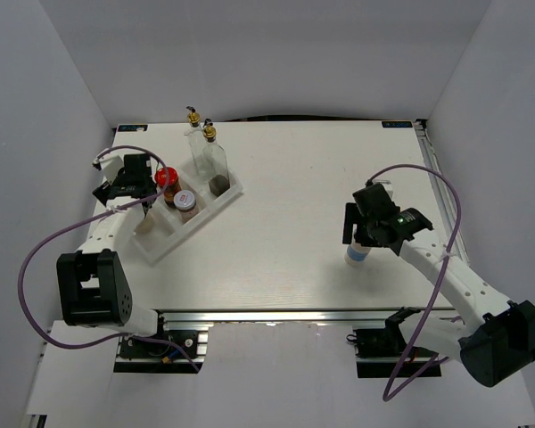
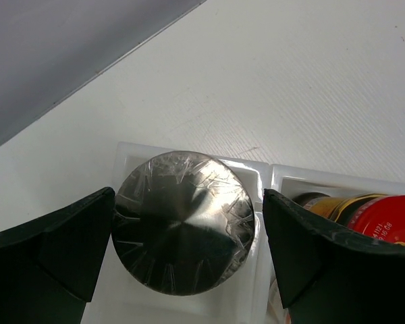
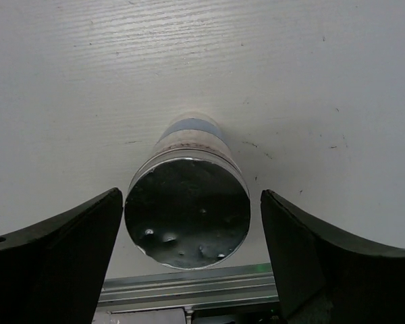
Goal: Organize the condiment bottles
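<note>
The white rack (image 1: pixel 172 244) lies at the left. It holds two tall glass bottles with gold tops (image 1: pixel 209 153), a red-capped jar (image 1: pixel 167 178) and a silver-lidded shaker (image 1: pixel 185 203). My left gripper (image 1: pixel 148 212) hangs over the rack's near-left compartment. In the left wrist view it (image 2: pixel 189 236) is open around a silver-lidded shaker (image 2: pixel 182 229) standing in that compartment, with a gap at the right finger. The red-capped jar (image 2: pixel 388 219) is in the adjacent compartment. My right gripper (image 1: pixel 360 239) is open around a third shaker (image 1: pixel 357 255), which stands upright on the table (image 3: pixel 187 212).
The rack's walls (image 2: pixel 260 172) leave free room round the left shaker. The right shaker stands close to the table's near edge, where a metal rail (image 3: pixel 189 287) runs. Grey walls enclose the table on the left, back and right.
</note>
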Available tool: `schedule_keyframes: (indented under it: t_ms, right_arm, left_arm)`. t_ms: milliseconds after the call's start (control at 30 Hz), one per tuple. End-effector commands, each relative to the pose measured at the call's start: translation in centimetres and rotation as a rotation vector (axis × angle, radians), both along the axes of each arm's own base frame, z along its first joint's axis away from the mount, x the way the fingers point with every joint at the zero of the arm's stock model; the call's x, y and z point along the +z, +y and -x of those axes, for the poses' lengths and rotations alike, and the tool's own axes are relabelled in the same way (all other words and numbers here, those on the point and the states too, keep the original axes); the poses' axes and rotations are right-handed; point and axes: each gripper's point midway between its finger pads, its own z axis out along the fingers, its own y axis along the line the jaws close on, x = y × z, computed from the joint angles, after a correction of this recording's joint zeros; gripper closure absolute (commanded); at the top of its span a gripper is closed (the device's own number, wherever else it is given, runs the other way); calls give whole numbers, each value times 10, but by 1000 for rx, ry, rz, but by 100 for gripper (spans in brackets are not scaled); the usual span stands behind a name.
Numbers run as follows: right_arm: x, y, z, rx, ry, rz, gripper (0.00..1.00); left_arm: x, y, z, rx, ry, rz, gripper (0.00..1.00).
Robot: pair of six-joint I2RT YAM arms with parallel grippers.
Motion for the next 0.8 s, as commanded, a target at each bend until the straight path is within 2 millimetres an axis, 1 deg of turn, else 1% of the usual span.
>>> schedule_keyframes:
  t_ms: [0, 33, 67, 100, 200, 233, 267, 300, 333, 433, 467, 500, 533, 567, 600, 633, 667, 700, 733, 767]
  right_arm:
    - [-2, -10, 4, -45, 11, 41, 19]
    - [-1, -9, 3, -45, 6, 41, 24]
    - [0, -7, 1, -34, 2, 32, 30]
    - [4, -3, -3, -22, -22, 14, 45]
    - [13, 9, -7, 53, -47, -27, 60]
    - [15, 12, -10, 66, -63, -36, 64]
    - [17, 13, -12, 75, -70, -39, 66]
    - [18, 14, -13, 85, -73, -37, 71]
    - [20, 16, -14, 94, -74, -41, 74]
    - [29, 24, -18, 157, -92, -56, 82]
    - [32, 26, -19, 173, -98, -59, 85]
    - [38, 29, -22, 189, -113, -66, 86]
    - [41, 32, -23, 225, -118, -62, 88]
    - [44, 41, -23, 269, -118, -94, 91]
    - [50, 47, -25, 300, -135, -113, 92]
    - [53, 51, -26, 352, -147, -114, 94]
    - [57, 61, -25, 401, -150, -146, 97]
    - [59, 65, -25, 428, -155, -156, 98]
    - [66, 69, -28, 459, -172, -158, 100]
    - [68, 75, -27, 494, -174, -176, 100]
  left_arm:
    - [21, -3, 0, -14, -55, 19, 2]
    - [22, -4, 0, -18, -60, 22, 2]
    - [28, -5, 0, -21, -68, 25, 2]
    - [33, -5, 0, -25, -74, 23, 2]
    - [62, -5, 3, -40, -131, 9, 2]
    - [78, -5, 9, -43, -169, 2, 2]
    - [90, -5, 11, -47, -200, 0, 2]
    - [100, -5, 13, -48, -231, -4, 2]
    - [123, -5, 22, -45, -305, -9, 2]
    - [152, -13, 31, -92, -428, 2, 2]
    - [178, -18, 37, -124, -527, 4, 2]
    - [181, -34, 34, -233, -547, 29, 2]
    - [197, -46, 31, -311, -615, 34, 2]
    - [210, -60, 34, -402, -665, 40, 2]
    - [209, -95, 29, -599, -676, 95, 2]
    - [225, -115, 28, -722, -745, 102, 2]
    - [229, -140, 28, -855, -771, 133, 2]
    - [229, -161, 30, -970, -784, 167, 2]
    - [232, -203, 40, -1170, -810, 208, 2]
    - [226, -217, 42, -1225, -789, 219, 2]
